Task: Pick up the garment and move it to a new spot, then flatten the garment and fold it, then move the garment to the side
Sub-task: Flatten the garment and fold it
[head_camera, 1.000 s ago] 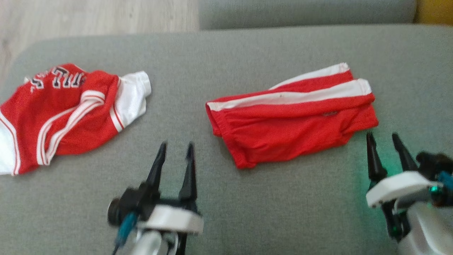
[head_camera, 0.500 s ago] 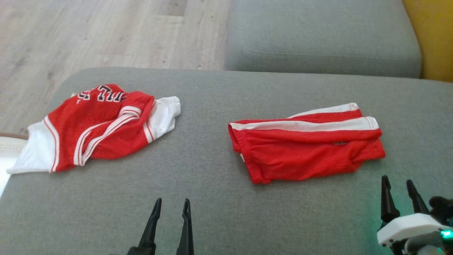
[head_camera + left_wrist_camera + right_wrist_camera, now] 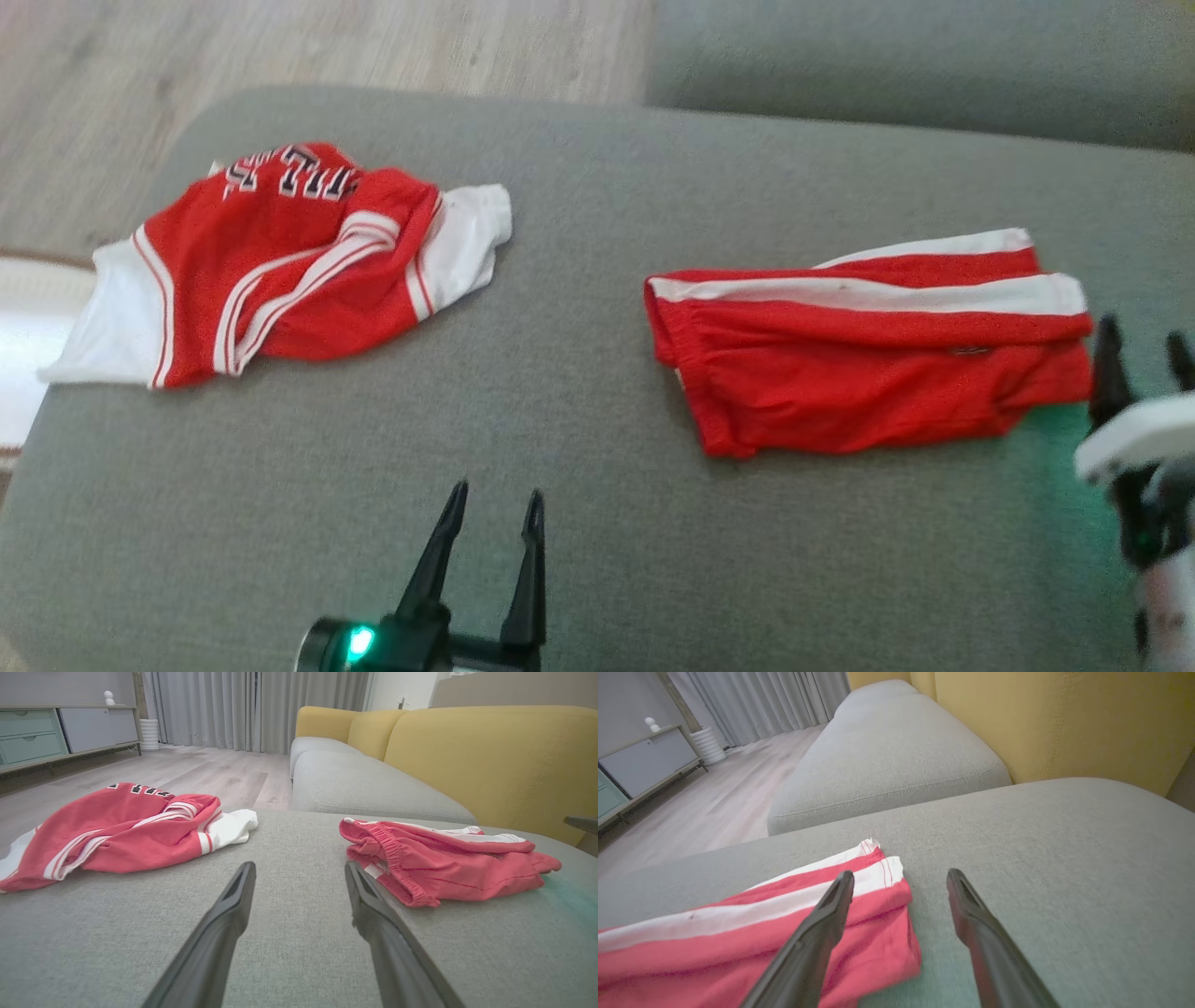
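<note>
Red jersey (image 3: 280, 271), crumpled on cushion (image 3: 579, 420), apart from folded shorts (image 3: 868, 364); left claw (image 3: 497, 490), right claw (image 3: 1144, 331) spread, empty; advice: pinch its blurred, seemingly loose white hem (image 3: 467, 233), lift high.

Jersey (image 3: 271, 261) lay near cushion's (image 3: 579, 523) far-left corner; folded shorts (image 3: 868, 373) lay by right edge, well apart from it.

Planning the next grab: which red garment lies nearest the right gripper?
The red shorts with white side stripes, beside the right gripper; the lettered jersey lies far left.
</note>
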